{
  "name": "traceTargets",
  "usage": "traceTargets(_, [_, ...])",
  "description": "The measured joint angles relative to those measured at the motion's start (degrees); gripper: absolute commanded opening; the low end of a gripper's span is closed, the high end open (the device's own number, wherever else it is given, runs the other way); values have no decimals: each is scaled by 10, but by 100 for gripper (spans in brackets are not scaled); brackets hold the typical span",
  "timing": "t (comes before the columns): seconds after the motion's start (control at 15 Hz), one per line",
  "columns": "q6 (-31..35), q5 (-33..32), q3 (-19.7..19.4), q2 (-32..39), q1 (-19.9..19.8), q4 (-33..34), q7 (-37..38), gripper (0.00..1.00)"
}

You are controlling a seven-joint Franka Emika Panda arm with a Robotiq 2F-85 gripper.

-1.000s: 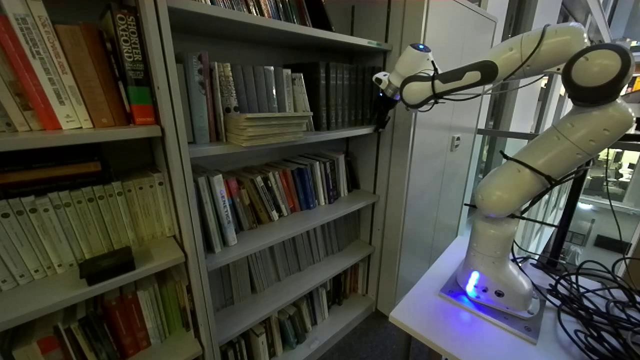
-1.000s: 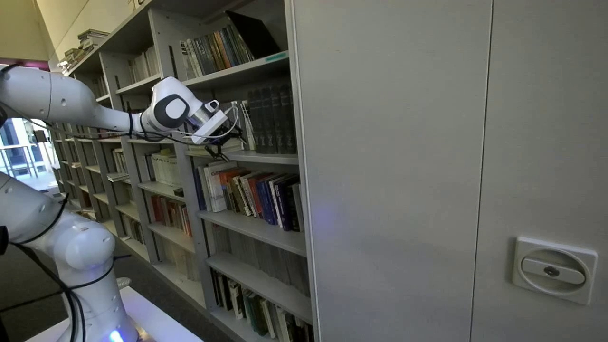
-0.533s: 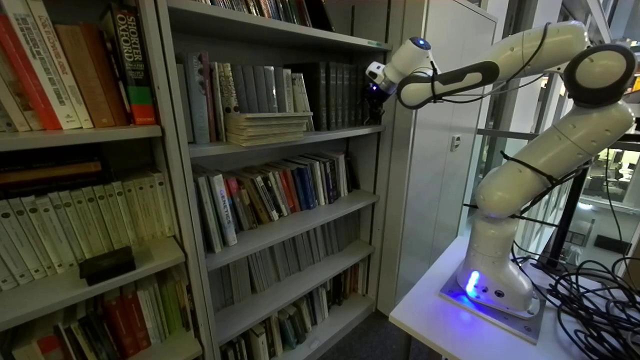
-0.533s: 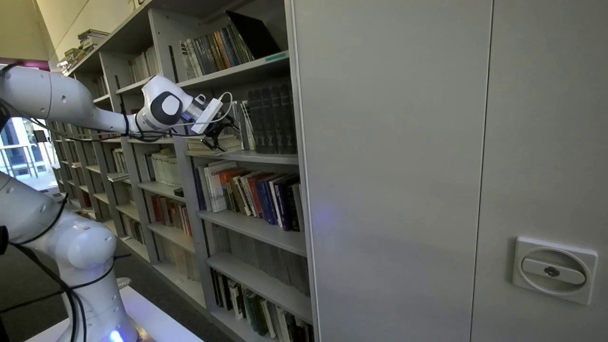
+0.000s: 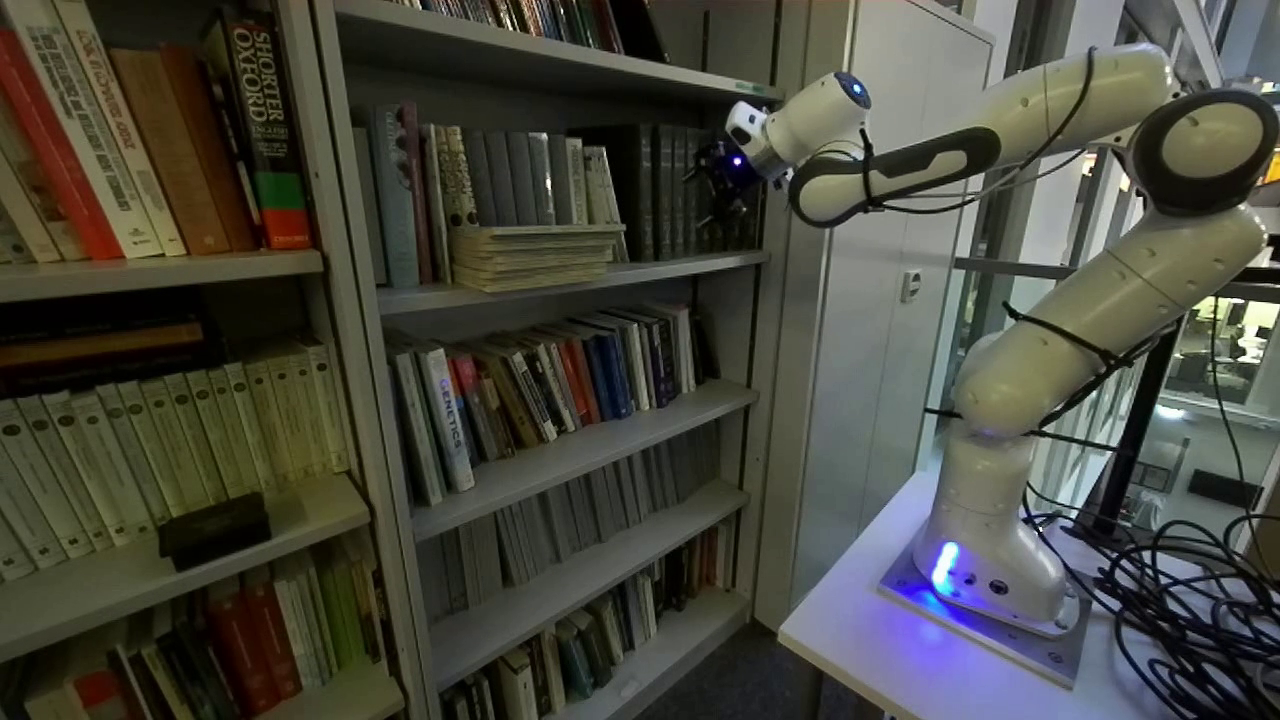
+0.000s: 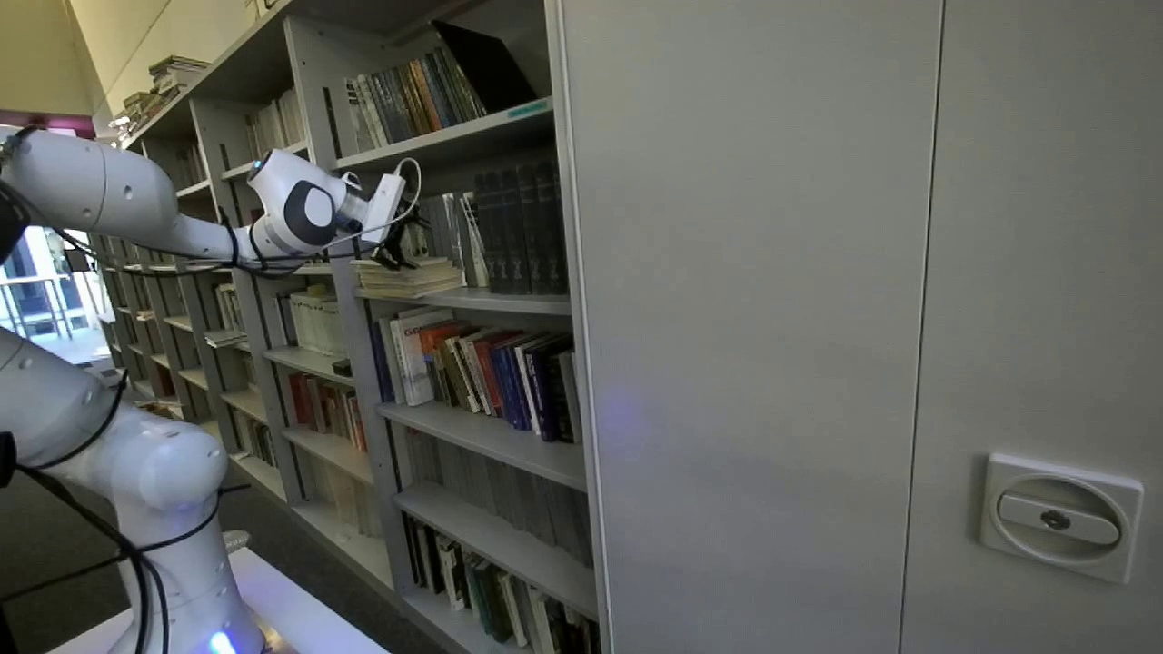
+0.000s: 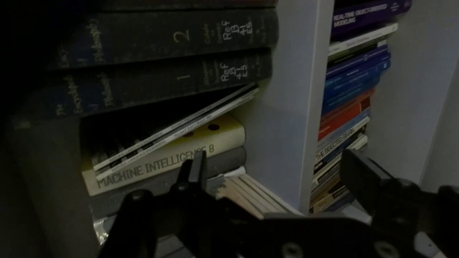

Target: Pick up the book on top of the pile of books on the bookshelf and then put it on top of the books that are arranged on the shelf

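Observation:
A low pile of thin, pale books lies flat at the front of the shelf in both exterior views. Its top book has a light cover. The pile's edges show between the fingers in the wrist view. Upright books stand behind the pile, with tall dark volumes beside them; these also show in the wrist view. My gripper is open and empty, in front of the dark volumes and apart from the pile. Its spread fingers show in the wrist view.
A shelf board runs above the pile's compartment. The board under the pile has a side post at its end. A cabinet door adjoins the bookcase. Another row of books stands below.
My gripper has moved up and along the shelf toward the pile, and has tilted to point more level. The books have not moved.

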Motion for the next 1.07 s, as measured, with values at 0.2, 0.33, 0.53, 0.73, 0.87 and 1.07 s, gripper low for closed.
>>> traceTargets(0.2, [33, 4, 7, 0, 5, -11, 22, 100])
traceTargets(0.33, [42, 4, 15, 0, 4, -18, 48, 100])
traceTargets(0.53, [43, 4, 31, -1, 0, -25, 87, 100])
traceTargets(0.73, [43, 4, 45, -2, 1, -31, 106, 100])
traceTargets(0.87, [42, 6, 36, -2, 25, -35, 104, 100])
traceTargets(1.07, [42, 6, 27, -2, 38, -36, 104, 100])
